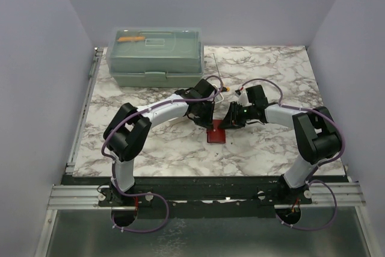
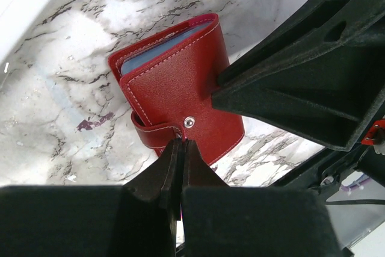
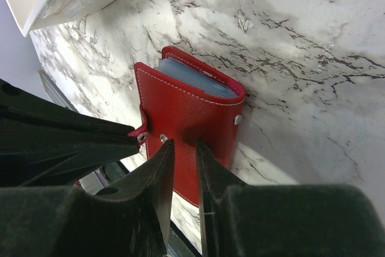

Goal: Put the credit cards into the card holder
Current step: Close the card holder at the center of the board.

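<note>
The red leather card holder lies on the marble table between both grippers. Its cover is folded over, and blue-grey credit cards show edge-on inside it; they also show in the right wrist view. My left gripper is shut on the holder's strap tab next to the cover's snap stud. My right gripper stands with its jaws a narrow gap apart and nothing between them, tips down against the red cover.
A translucent green lidded box stands at the back left of the table. A thin white rod lies behind the grippers. Grey walls close in the left, right and back.
</note>
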